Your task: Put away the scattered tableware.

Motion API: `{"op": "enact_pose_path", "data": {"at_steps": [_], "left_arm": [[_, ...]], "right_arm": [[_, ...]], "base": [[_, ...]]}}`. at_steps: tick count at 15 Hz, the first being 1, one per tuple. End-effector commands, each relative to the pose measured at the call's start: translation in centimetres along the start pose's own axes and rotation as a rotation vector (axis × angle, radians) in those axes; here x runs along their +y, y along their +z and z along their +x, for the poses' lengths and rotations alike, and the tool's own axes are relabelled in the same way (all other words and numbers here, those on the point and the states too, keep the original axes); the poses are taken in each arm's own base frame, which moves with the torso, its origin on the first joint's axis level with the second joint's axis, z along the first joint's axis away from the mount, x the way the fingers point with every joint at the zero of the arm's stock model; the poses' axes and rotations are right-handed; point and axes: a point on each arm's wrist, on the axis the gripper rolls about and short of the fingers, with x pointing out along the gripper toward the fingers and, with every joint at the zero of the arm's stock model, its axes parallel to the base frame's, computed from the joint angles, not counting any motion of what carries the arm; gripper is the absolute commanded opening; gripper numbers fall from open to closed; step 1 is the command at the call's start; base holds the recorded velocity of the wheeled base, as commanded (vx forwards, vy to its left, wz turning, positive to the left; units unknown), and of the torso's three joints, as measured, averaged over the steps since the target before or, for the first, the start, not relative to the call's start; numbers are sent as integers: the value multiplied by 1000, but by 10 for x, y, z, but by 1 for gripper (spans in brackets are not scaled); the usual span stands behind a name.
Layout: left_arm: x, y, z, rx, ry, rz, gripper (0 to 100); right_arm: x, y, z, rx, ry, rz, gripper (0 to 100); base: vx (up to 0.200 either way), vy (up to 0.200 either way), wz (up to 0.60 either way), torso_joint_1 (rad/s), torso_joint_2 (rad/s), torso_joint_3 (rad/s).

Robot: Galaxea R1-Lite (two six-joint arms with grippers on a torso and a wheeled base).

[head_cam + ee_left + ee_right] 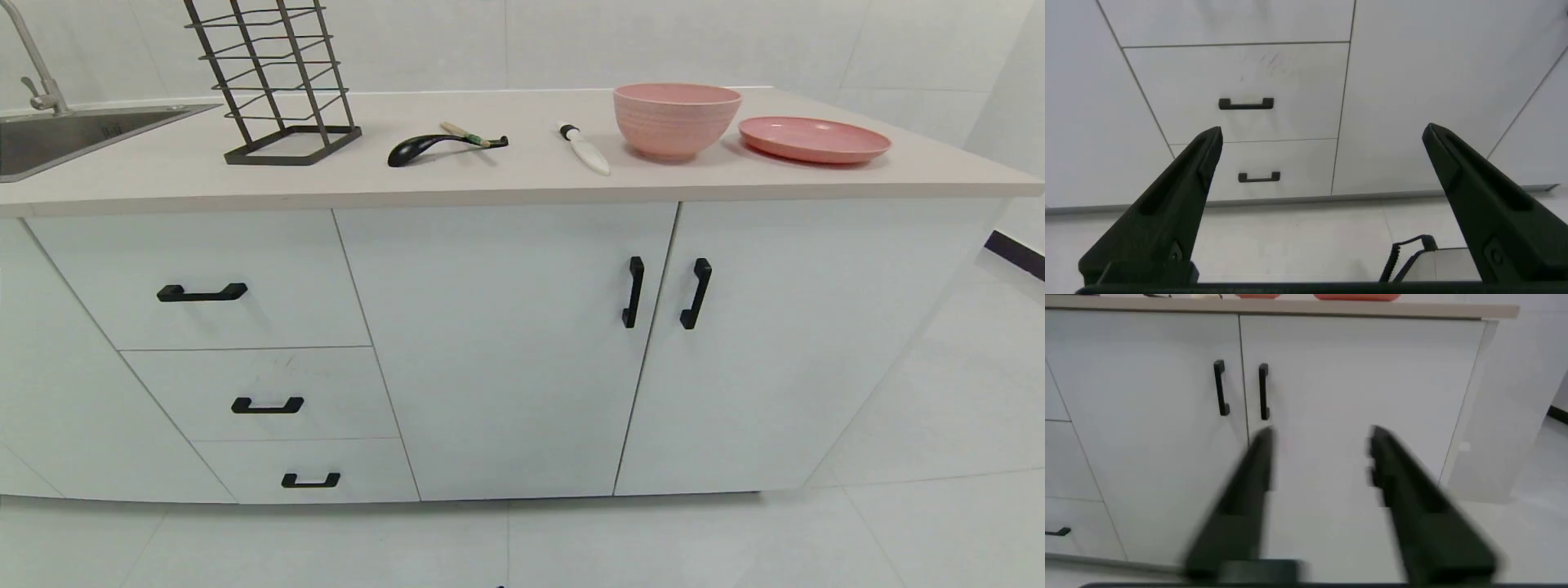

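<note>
On the countertop [522, 184] lie a black spoon [424, 147], a pair of chopsticks [465, 135] resting across its handle, and a white knife with a black band [584, 148]. To the right stand a pink bowl [676, 119] and a pink plate [813, 139]. A black wire rack [273, 82] stands at the left. My left gripper [1323, 139] is open, low, facing the lower drawers [1245, 104]. My right gripper [1319, 441] is open, facing the two cabinet doors [1241, 390], with nothing between its fingers.
A steel sink [57, 135] with a tap [37, 69] is set into the counter at the far left. Below are three drawers [202, 291] with black handles and two doors with vertical handles [633, 291]. Tiled floor [939, 457] spreads to the right.
</note>
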Motion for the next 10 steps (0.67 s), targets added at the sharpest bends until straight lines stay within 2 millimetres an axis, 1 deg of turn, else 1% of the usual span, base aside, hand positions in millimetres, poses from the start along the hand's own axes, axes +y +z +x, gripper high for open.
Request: {"op": "enact_pose_path", "data": {"at_steps": [1,3,4,5,7,9,10], "left_arm": [[0,0,0,1,0,0,100],[0,0,0,1,0,2,100],[0,0,0,1,-1,5,100],[0,0,0,1,-11,8,100],[0,0,0,1,-21,16,100],[-1,0,0,-2,-32,20,100],[-1,1,0,-4,-34,22,100]], "right_arm": [[0,1,0,-10,0,-7,100],[0,8,0,-73,12,-21,100],[1,9,0,-75,32,-24,100],[2,13,1,-64,103,-26,100],[0,29,19,29,171,0,100],[-2,44,42,117,246,32,100],[-3,48,56,170,280,47,100]], "base": [[0,0,0,0,0,0],[0,0,0,0,0,0],[0,0,0,0,0,0],[0,0,0,0,0,0],[0,0,0,0,0,0],[0,0,0,0,0,0],[0,0,0,0,0,0]]}}
